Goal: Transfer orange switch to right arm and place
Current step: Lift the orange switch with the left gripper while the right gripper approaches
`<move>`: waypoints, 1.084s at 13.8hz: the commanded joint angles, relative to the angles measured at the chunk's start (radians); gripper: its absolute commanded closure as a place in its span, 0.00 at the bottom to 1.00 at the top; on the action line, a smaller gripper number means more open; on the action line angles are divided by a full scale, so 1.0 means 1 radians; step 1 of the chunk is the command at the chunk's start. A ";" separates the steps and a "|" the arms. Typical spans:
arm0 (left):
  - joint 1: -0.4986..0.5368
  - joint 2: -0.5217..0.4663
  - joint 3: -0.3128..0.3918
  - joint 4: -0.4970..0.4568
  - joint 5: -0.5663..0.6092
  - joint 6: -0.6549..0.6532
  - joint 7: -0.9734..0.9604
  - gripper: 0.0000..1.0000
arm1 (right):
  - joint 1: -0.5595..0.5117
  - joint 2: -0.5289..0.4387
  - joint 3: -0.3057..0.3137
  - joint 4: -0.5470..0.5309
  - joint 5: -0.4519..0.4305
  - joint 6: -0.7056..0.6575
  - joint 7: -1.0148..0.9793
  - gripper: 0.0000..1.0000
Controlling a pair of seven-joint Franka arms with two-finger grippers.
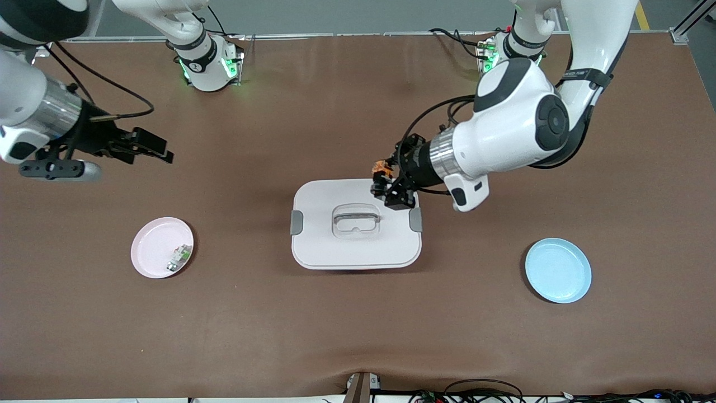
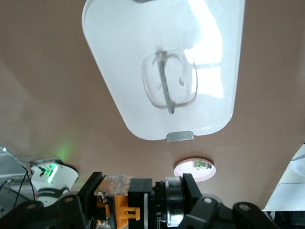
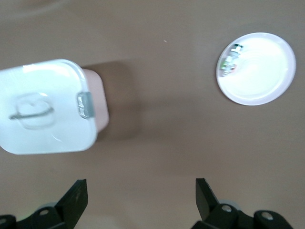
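Orange switch (image 1: 382, 167), a small black part with orange cap and bands, clamped between the fingers of the left tool (image 1: 385, 180) and held in the air over the corner of the white lidded box (image 1: 356, 246) toward the left arm's end; in the left wrist view the switch (image 2: 125, 205) lies crosswise between the fingers; box at the middle of the brown tabletop (image 1: 358, 336), its lid closed, grey latches at two ends, recessed handle on top; right tool (image 1: 150, 145) with fingers wide apart and holding nothing, over bare tabletop toward the right arm's end, that arm moving; pink plate (image 1: 154, 242) nearer the front camera there, carrying a small white-and-green part (image 1: 179, 258); blue plate (image 1: 558, 270) toward the left arm's end.
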 commanded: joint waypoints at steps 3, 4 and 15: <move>-0.063 0.047 -0.004 0.059 -0.019 -0.002 -0.140 1.00 | 0.142 0.010 -0.007 -0.009 0.038 0.140 0.145 0.00; -0.084 0.050 -0.002 0.064 -0.023 0.000 -0.159 1.00 | 0.145 0.019 -0.007 -0.009 0.105 0.165 0.171 0.00; -0.167 0.061 0.002 0.078 -0.023 0.024 -0.245 1.00 | 0.231 0.156 -0.007 -0.011 0.372 0.357 0.397 0.00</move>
